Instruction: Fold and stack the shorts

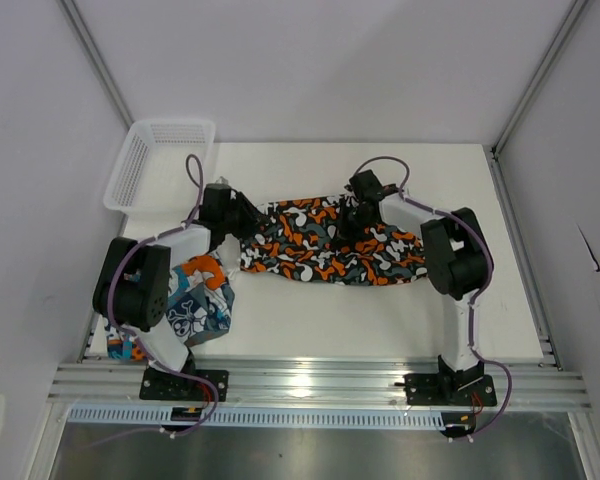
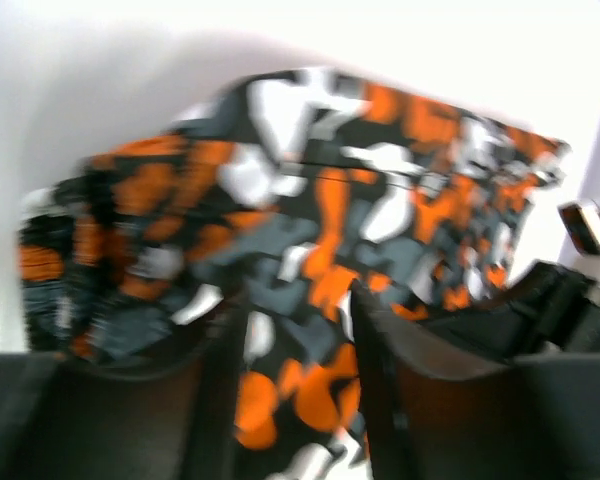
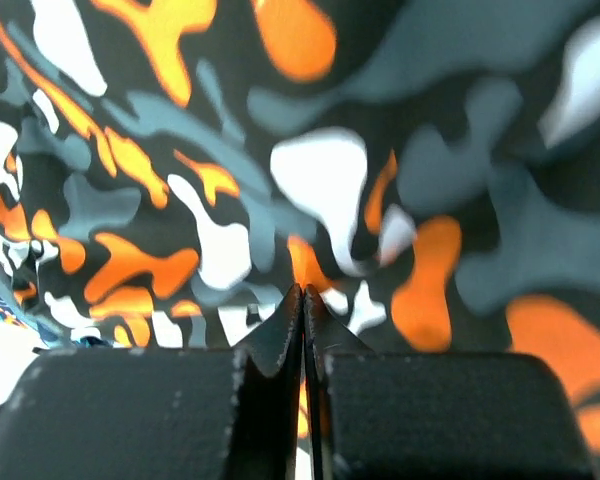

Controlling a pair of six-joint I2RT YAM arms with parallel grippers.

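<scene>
The orange, black, white and grey camouflage shorts (image 1: 330, 245) lie spread across the middle of the table. My left gripper (image 1: 250, 222) is at their left edge. In the left wrist view its jaws (image 2: 295, 300) stand apart, and the blurred camouflage cloth (image 2: 310, 220) shows between and beyond them. My right gripper (image 1: 352, 225) is over the upper middle of the same shorts. Its fingertips (image 3: 304, 290) are shut together, right against the cloth (image 3: 320, 180). The teal, orange and white patchwork shorts (image 1: 200, 300) lie bunched at the near left, partly under the left arm.
A white plastic mesh basket (image 1: 160, 160) stands at the back left corner of the table. White walls and metal rails enclose the table (image 1: 310, 320). A rail runs along the near edge by the arm bases.
</scene>
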